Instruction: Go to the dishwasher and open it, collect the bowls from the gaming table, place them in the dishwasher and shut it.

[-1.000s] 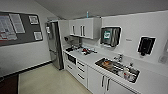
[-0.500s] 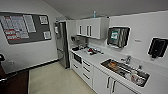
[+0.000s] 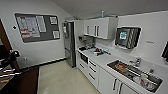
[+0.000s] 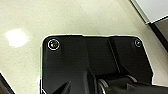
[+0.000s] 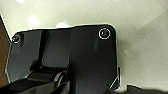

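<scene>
I am in a kitchen. A white counter point(image 3: 107, 61) runs along the right wall, with white drawers and handled cabinet doors point(image 3: 110, 82) below it. A small dark oven front point(image 3: 84, 58) sits in that run near the far end. I cannot pick out the dishwasher among these fronts. The bowls and the gaming table are out of view. Both wrist views look down past the robot's dark plate onto pale floor point(image 4: 25, 25) point(image 5: 140, 37).
A steel sink point(image 3: 135, 72) holding some items is set in the counter at the near right. A tall steel fridge point(image 3: 69, 43) stands in the far corner. A notice board point(image 3: 37, 26) hangs on the left wall. Dark wooden furniture point(image 3: 22, 80) stands at the near left. Pale floor point(image 3: 62, 77) lies between.
The whole head picture has shifted with the robot's motion. The counter and sink now sit further right and look larger. Nothing in the kitchen itself has moved.
</scene>
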Controlling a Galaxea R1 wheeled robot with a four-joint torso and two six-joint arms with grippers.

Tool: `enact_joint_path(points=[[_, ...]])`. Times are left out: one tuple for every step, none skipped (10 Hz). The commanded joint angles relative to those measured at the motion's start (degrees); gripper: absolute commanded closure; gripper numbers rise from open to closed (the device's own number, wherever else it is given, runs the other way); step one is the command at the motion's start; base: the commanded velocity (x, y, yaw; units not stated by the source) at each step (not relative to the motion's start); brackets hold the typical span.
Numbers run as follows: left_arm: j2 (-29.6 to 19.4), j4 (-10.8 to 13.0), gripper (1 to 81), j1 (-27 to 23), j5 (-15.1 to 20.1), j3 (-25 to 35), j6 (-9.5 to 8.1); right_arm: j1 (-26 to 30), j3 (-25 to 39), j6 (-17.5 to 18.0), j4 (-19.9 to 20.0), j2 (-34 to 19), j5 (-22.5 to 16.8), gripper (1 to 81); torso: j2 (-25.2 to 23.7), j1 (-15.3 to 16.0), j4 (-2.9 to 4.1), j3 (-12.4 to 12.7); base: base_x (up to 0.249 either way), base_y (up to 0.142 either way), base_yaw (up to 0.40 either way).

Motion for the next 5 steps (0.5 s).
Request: enact_joint_path(points=[[-0.6, 0.4, 1.0, -3.2, 2.7, 0.2, 0.01, 3.7, -0.4, -0.1, 0.2, -0.7, -3.2, 1.0, 0.0, 0.0, 0.0, 0.0, 0.0, 0.0, 0.196], [-0.5, 0.4, 1.0, -3.2, 2.7, 0.2, 0.09, 3.6, -0.4, -0.1, 0.2, -0.7, -3.2, 1.0, 0.0, 0.0, 0.0, 0.0, 0.0, 0.0, 0.196], [-0.4, 0.4, 1.0, -3.2, 2.7, 0.2, 0.01, 3.6, -0.4, -0.1, 0.2, -0.7, -3.2, 1.0, 0.0, 0.0, 0.0, 0.0, 0.0, 0.0, 0.196], [-0.4, 0.4, 1.0, -3.2, 2.7, 0.2, 0.09, 3.6, -0.4, -0.1, 0.2, -0.7, -3.2, 1.0, 0.0, 0.0, 0.0, 0.0, 0.0, 0.0, 0.196], [-0.5, 0.4, 1.0, -3.2, 2.7, 0.2, 0.09, 3.6, -0.4, -0.1, 0.2, -0.7, -3.2, 1.0, 0.0, 0.0, 0.0, 0.0, 0.0, 0.0, 0.196]])
